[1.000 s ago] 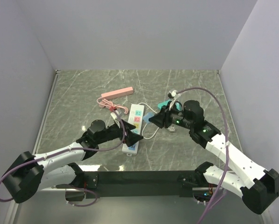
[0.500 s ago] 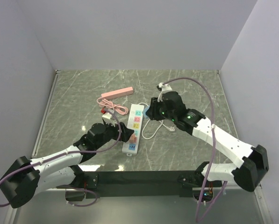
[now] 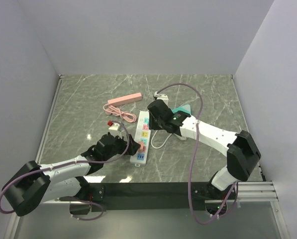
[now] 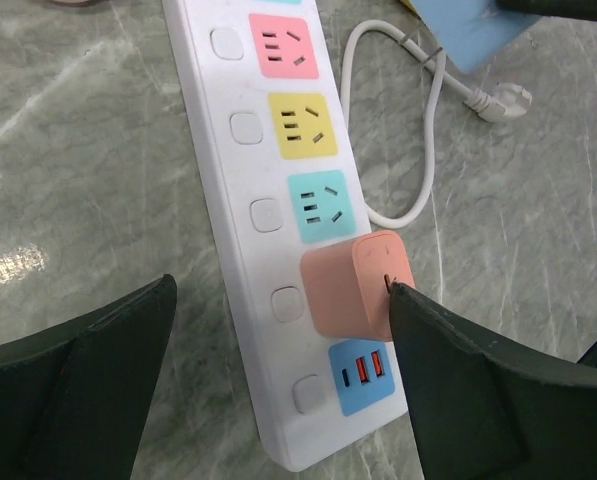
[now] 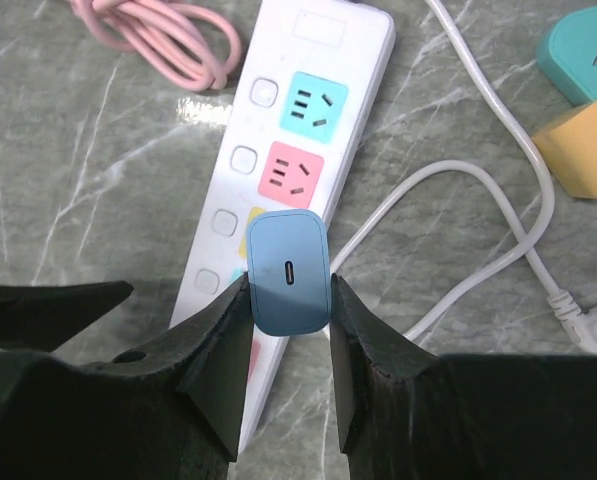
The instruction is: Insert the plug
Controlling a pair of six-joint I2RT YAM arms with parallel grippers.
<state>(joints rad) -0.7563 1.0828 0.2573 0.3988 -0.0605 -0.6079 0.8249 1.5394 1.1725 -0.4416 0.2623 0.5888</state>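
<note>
A white power strip (image 3: 142,130) with coloured sockets lies mid-table, also seen in the left wrist view (image 4: 236,200) and the right wrist view (image 5: 323,60). A pink plug block (image 4: 353,285) sits in the socket beside the strip's blue USB panel. My left gripper (image 4: 281,290) is open and straddles that end of the strip (image 3: 130,144); its right fingertip (image 4: 408,305) touches the pink block's edge. My right gripper (image 5: 288,285) is shut on a blue USB-C charger plug (image 5: 288,270) and holds it above the strip's yellow socket, near the far end (image 3: 156,117).
A coiled pink cable (image 3: 116,110) and a pink bar (image 3: 125,99) lie beyond the strip on the left. The strip's white cord (image 5: 478,225) loops to its right. A teal adapter (image 5: 583,50) and a yellow adapter (image 5: 583,150) lie farther right.
My right arm has swung left with the blue plug, from right of the strip to over its far half. My left gripper has drawn back slightly toward the strip's near end.
</note>
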